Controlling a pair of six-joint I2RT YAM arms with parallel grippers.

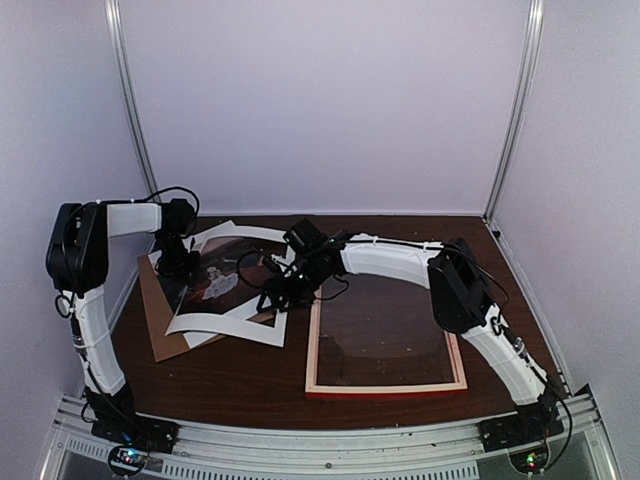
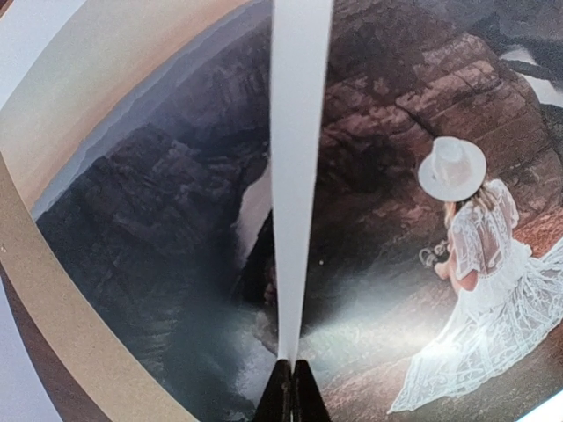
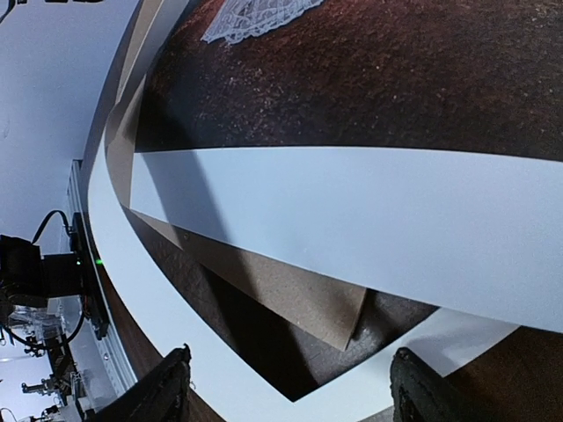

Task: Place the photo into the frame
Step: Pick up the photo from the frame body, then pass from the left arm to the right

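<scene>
The photo point(image 1: 218, 280), a dark canyon print with a woman in white, lies at the left of the table under a white cardboard mat point(image 1: 228, 327). In the left wrist view the photo point(image 2: 413, 132) fills the picture. My left gripper point(image 2: 293, 391) is shut on a thin strip of the mat point(image 2: 299, 132) that crosses the photo. It sits at the stack's left edge point(image 1: 178, 262). My right gripper point(image 1: 272, 298) hovers open over the stack's near right corner, its fingers point(image 3: 171, 382) apart above the mat point(image 3: 176, 347). The red-edged frame point(image 1: 385, 390) lies to the right, back up.
A brown backing board point(image 1: 160, 325) lies under the stack, and its corner point(image 3: 290, 299) shows through the mat's window. The booth walls stand close on the left, back and right. The left arm's base rail point(image 3: 84, 264) runs along the near edge.
</scene>
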